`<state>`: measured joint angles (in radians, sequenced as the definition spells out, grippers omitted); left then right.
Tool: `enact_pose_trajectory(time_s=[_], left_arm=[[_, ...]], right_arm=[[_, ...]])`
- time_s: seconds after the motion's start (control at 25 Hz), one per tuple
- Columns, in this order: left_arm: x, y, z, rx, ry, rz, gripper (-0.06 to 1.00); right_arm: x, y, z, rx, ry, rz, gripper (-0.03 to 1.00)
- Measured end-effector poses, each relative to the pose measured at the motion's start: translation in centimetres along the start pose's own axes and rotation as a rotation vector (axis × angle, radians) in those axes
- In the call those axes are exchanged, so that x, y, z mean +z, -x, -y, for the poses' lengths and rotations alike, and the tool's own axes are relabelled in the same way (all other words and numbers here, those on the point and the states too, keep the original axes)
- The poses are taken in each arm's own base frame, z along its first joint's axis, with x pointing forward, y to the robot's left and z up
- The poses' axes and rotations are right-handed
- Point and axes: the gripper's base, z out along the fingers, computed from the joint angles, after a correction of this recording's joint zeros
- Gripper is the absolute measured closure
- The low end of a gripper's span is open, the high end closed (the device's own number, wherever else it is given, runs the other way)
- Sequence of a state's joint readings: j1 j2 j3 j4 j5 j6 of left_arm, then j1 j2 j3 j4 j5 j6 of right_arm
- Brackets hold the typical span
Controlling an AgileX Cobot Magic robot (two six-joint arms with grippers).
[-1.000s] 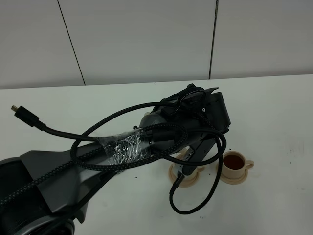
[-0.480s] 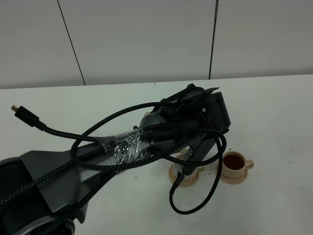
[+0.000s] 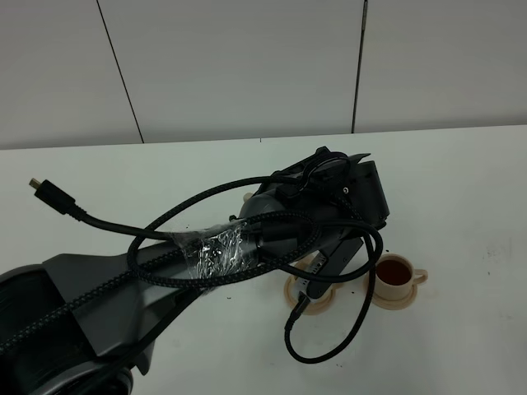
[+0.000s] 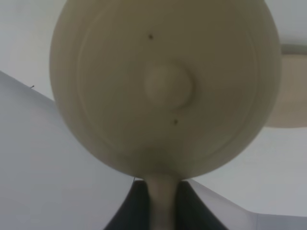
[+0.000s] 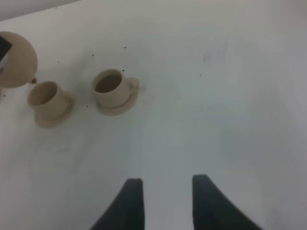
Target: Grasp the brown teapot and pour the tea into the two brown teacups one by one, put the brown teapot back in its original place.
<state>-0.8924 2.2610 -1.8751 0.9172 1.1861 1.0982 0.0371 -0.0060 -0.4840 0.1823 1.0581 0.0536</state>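
Left gripper clamping handle of brown teapot, holding it beside nearest teacup. Right gripper hanging empty, jaws apart, over surface. Step judged: filling second cup. Pot already tilted, spout at its rim. Farther teacup containing dark tea; nearest teacup looking dark inside, probably holding tea already.

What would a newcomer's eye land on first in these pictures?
The dark left arm with its looping cables fills the high view's foreground; just right of it, a brown teacup full of dark tea stands out on the white table. In the left wrist view the brown teapot fills the frame, its handle pinched in the left hand.
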Motion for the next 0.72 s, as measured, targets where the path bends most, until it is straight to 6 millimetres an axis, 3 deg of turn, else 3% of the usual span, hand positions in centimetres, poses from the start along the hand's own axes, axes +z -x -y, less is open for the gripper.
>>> enact_pose_trajectory(time_s=[0.72], left_arm=[[0.02, -0.25, -0.12, 0.039, 0.014, -0.032, 0.78]], right_arm=[[0.0, 0.0, 0.0, 0.0, 0.0, 0.0, 0.72]])
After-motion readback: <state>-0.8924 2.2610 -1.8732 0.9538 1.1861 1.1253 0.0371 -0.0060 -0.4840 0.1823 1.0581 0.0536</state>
